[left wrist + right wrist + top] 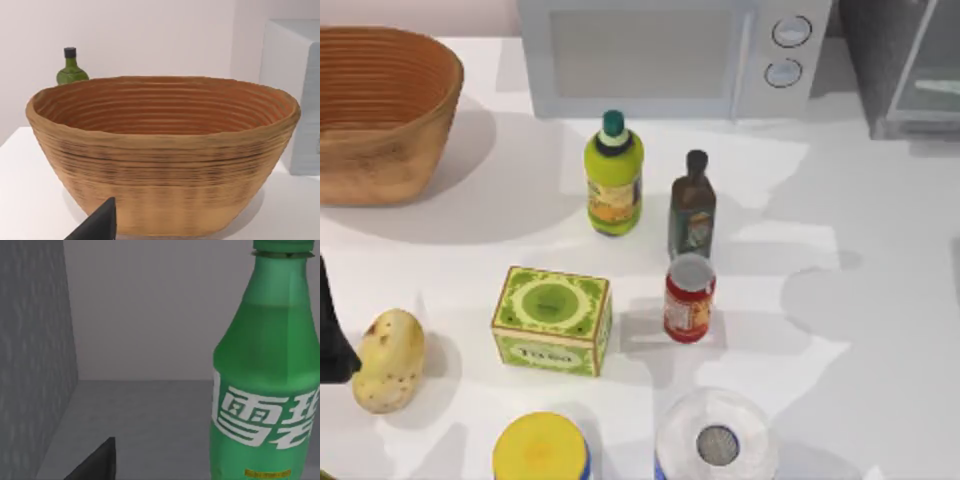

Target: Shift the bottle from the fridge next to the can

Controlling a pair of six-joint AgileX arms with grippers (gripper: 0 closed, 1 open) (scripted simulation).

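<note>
You couldn't tell your right gripper's finger (97, 462) state; just ahead stood the bright green translucent plastic bottle (265, 385), upright inside the grey box-shaped fridge (910, 65), well apart from the small red can (689, 299)

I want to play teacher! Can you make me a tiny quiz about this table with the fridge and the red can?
1. True or false: the bottle stands upright inside the fridge.
2. What stands closest behind the can in the top view? A) small dark brown bottle B) basket C) potato
3. Fill in: the green box sits to the can's ____ in the top view.

Key: 1 true; 2 A; 3 left.
</note>
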